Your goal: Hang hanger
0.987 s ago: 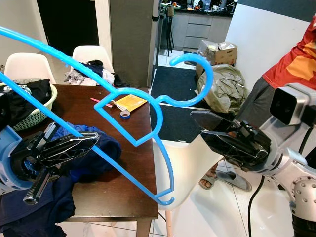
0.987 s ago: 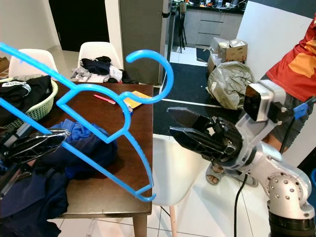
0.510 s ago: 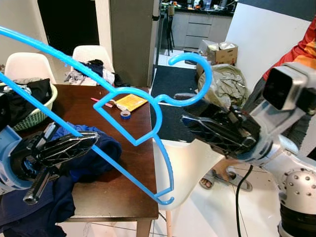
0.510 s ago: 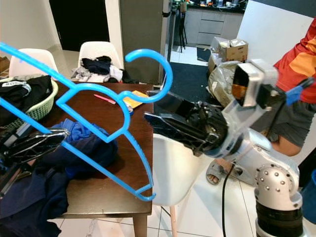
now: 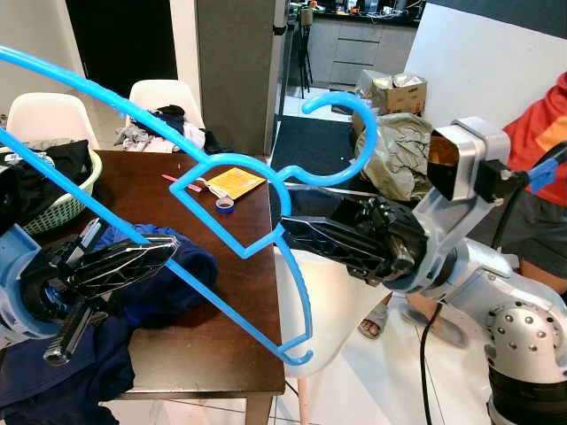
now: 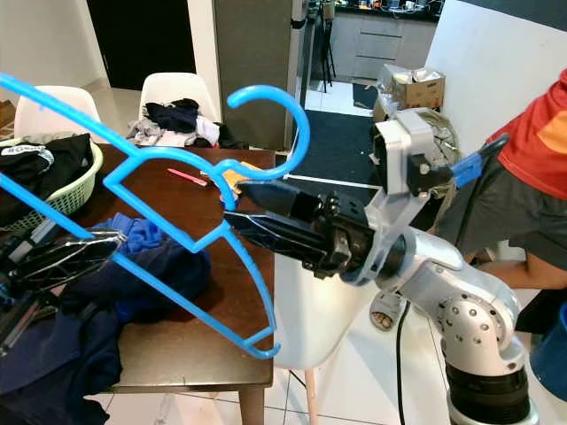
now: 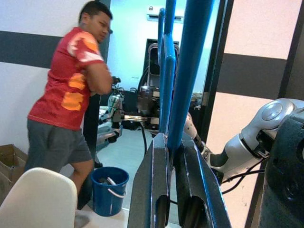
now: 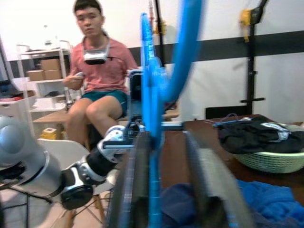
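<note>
We find the blue hanger [image 5: 232, 190] held aloft over the dark table [image 5: 237, 301], its lower bar clamped between the closed fingers of the left gripper [image 5: 133, 257]. The right gripper [image 6: 244, 208] stands parted around the hanger's neck, hook just above it.

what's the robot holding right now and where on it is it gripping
The blue hanger. The left gripper clamps its straight bottom bar; the right gripper, jaws open, reaches around its neck.

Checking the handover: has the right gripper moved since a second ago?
Yes. The right gripper has reached left from beside the white chair to the blue hanger, over the brown table edge.
</note>
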Robot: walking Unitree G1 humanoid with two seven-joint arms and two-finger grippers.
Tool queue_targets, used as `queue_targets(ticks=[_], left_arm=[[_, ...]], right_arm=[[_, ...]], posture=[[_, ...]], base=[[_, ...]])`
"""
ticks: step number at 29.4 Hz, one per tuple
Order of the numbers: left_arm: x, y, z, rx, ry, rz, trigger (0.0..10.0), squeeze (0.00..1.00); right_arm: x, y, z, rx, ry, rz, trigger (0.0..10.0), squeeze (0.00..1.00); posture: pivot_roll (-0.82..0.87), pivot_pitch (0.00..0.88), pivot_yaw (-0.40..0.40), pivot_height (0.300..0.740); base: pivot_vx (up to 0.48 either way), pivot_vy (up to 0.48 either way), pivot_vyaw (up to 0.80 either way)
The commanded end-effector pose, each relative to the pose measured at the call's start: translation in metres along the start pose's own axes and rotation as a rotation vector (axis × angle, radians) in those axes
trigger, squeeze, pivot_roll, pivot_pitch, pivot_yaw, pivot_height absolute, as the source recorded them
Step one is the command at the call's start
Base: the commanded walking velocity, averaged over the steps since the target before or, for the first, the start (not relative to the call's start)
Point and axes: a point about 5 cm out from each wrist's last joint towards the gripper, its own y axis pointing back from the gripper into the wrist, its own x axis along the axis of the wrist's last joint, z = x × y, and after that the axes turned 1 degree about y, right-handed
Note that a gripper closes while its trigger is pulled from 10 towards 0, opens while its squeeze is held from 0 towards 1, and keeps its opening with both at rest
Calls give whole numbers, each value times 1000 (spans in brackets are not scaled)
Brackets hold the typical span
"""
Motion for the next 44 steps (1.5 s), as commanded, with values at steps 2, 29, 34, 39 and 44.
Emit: queue_targets(ticks=[2, 29, 34, 39, 44], left_arm=[[1, -2, -2, -2, -16, -18, 0, 0], [-2, -6, -7, 19, -17, -29, 0, 0], [-2, -6, -7, 18, -17, -29, 0, 0], [-3, -7, -7, 18, -18, -29, 0, 0], [-5, -8, -8, 18, -14, -30, 0, 0]], right_arm=[[-2, 0, -5, 16, -9, -19, 0, 0], [-11, -6, -9, 10, -50, -32, 10000, 0], [-12, -8, -11, 24, -58, -26, 10000, 0], [-13, -10, -13, 42, -67, -25, 10000, 0], [-13, -13, -10, 16, -56, -21, 10000, 0]], posture=[[54, 0, -62, 740], [54, 0, -56, 740], [54, 0, -56, 740], [54, 0, -57, 740], [52, 0, -57, 740]], base=[[0, 0, 0], [0, 0, 0], [0, 0, 0], [0, 0, 0], [0, 0, 0]])
